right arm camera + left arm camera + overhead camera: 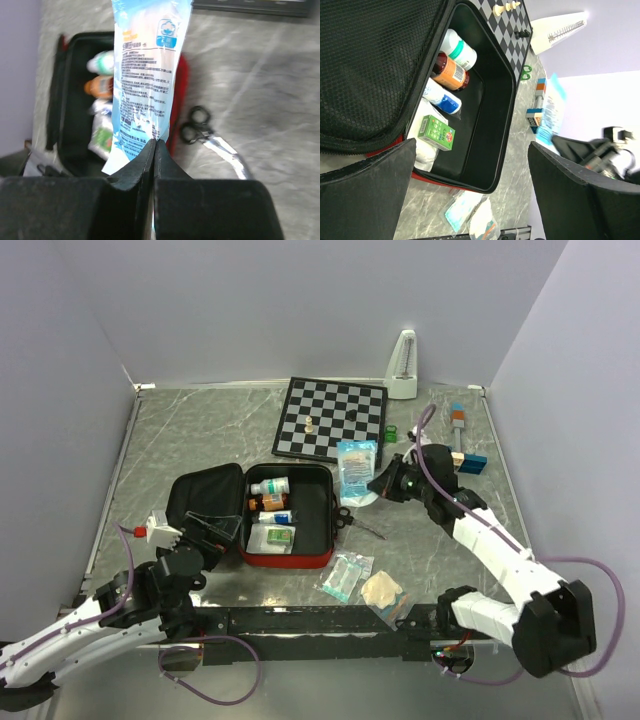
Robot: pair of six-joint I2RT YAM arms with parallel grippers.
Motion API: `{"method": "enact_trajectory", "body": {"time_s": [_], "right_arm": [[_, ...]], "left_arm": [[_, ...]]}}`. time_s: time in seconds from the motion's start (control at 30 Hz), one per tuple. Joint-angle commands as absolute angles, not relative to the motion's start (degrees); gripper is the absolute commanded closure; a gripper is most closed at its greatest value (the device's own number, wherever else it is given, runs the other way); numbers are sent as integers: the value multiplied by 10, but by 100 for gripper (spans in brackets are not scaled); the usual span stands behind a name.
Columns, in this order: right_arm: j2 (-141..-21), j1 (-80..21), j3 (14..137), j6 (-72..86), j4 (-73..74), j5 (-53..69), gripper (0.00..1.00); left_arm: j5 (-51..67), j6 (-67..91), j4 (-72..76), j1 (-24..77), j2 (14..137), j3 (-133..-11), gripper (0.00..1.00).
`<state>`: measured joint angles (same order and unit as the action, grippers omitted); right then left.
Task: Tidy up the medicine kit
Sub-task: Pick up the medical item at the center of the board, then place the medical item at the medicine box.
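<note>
My right hand (154, 146) is closed on the lower edge of a blue and white packet (147, 65). The packet sticks out from my fingers, just beside the far right corner of the medicine kit (324, 502). The kit lies open in the middle of the desk (200, 430), with its lid spread to the left. Inside are 3 bottles (451, 72) and a green box (436, 132). Scissors (196, 125) lie just beside its right wall. My left hand (472, 145) is wide open near the lid and holds nothing.

Grey marbled table (180, 430), boxed in by plain pale lilac walls (300, 300) on three sides, even diffuse light.
</note>
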<state>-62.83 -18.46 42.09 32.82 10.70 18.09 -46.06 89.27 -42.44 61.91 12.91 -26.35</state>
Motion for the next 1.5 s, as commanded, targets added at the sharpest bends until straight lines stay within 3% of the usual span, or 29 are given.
{"method": "enact_trajectory", "body": {"time_s": [0.0,0.33,0.7,0.9,1.0,1.1,1.23,1.33,1.43,1.47], "right_arm": [[-603,-256,464,321,147,153,100],[-724,-417,490,406,92,93,100],[-848,-454,602,439,202,-71,100],[-878,-460,623,417,226,-57,100],[-864,-462,602,396,193,-17,67],[-834,-468,589,389,180,-11,41],[-808,-475,611,373,203,-18,32],[-820,-475,643,346,213,-9,41],[-880,-473,693,316,249,-8,76],[-905,-472,709,302,256,-10,84]], "left_arm": [[-453,888,-400,621,138,-263,3],[-437,903,-406,621,156,-273,1],[-439,934,-449,621,154,-282,1],[-442,936,-454,621,145,-280,1],[-442,934,-455,621,137,-276,1],[-440,933,-454,621,128,-271,1],[-439,934,-454,621,122,-267,1],[-441,934,-452,621,119,-263,1],[-443,932,-444,621,120,-261,1],[-444,929,-440,621,120,-263,1]]}}
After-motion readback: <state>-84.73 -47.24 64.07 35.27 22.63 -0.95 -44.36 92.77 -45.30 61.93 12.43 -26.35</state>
